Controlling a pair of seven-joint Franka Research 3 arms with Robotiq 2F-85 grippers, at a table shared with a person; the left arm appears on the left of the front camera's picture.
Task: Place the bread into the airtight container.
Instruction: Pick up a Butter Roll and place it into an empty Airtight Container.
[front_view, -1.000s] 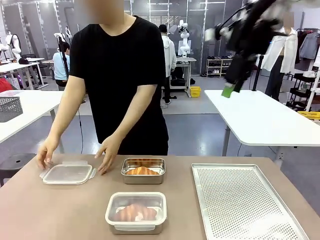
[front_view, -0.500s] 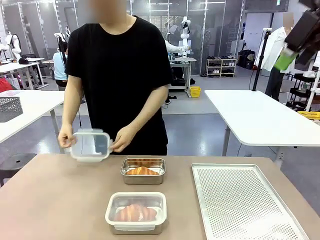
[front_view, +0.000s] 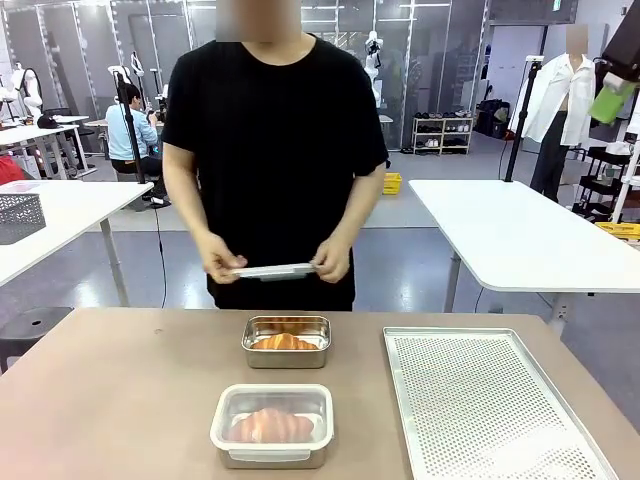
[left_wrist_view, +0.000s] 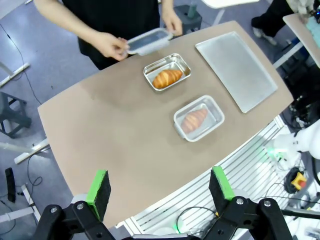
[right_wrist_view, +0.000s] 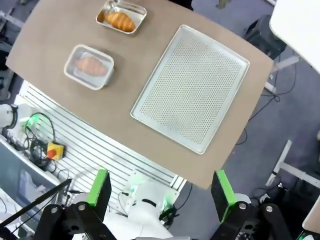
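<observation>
Clear-lidded rectangular steel container with bread inside, steel tin with croissant behind it, perforated metal tray right of it, person's hands holding flat lid above tin, left pincer wide, right pincer wide, both high over brown surface.

Bright, even overhead light; soft, faint shadows on the counter. Perforated tray shows mild glare toward 5 o'clock. Wrist views sharp, wide-angle bending at edges. Front view crisp.

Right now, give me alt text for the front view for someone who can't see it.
A person stands across the table holding a clear lid level in both hands, above an open metal container holding bread. Nearer, a lidded container holds another bread; a perforated tray lies to the right.
</observation>
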